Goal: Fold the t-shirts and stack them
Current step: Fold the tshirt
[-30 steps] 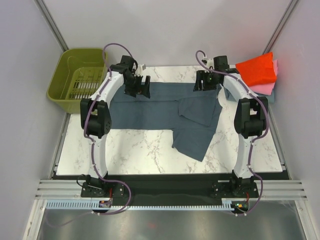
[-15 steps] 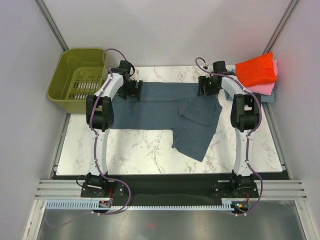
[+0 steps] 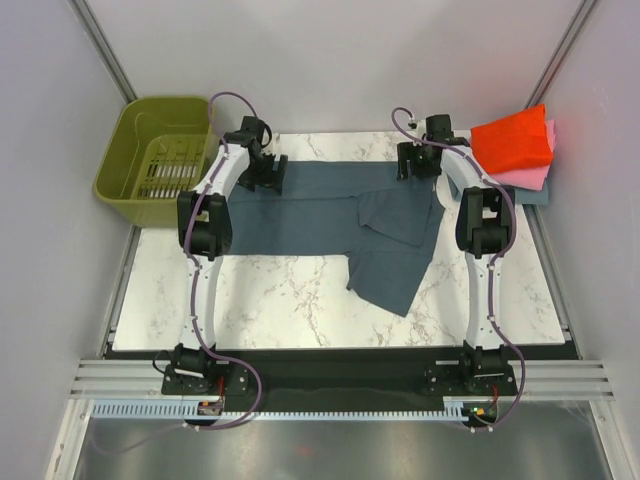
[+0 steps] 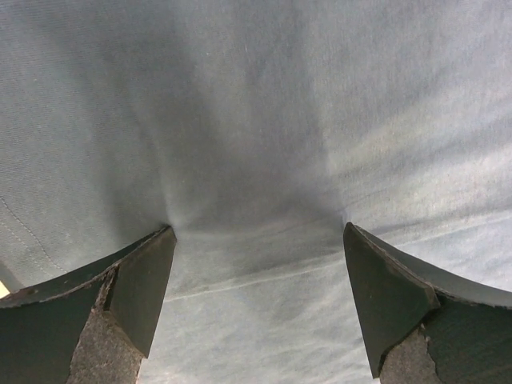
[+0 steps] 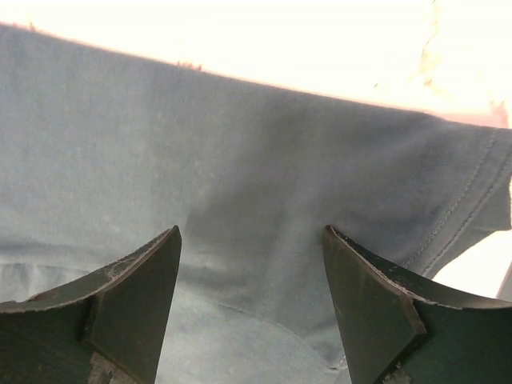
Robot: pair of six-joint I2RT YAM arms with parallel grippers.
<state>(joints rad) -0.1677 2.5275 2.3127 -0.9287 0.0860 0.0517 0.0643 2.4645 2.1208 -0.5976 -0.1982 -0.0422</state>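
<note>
The slate blue-grey t-shirt (image 3: 310,205) lies spread on the marble table (image 3: 280,300), its body flat across the far half. 1 flap is folded over on the right, and a part slants down toward the near edge. Both arms rise from their bases at the near edge and run along the 2 sides of the table to elbows beside the shirt. From there they bend inward, so the wrists sit over the shirt's far edge.

The left gripper (image 3: 268,172) is at the far left corner of the cloth, pointed down. In its wrist view the jaws stand wide apart and the fingertips (image 4: 140,272) touch the fabric, which puckers slightly at each tip. Nothing is pinched between them. The right gripper (image 3: 418,165) is at the far right corner of the shirt, with the stitched hem just beyond it. Its jaws are spread too, with no cloth caught.

At the table's far right corner sits a stack of folded shirts: the red-orange t-shirt (image 3: 513,140) on top, the pink t-shirt (image 3: 530,177) under it, and a sliver of the teal blue t-shirt (image 3: 540,196) at the bottom. The olive-green basket (image 3: 115,165) stands off the far left corner
</note>
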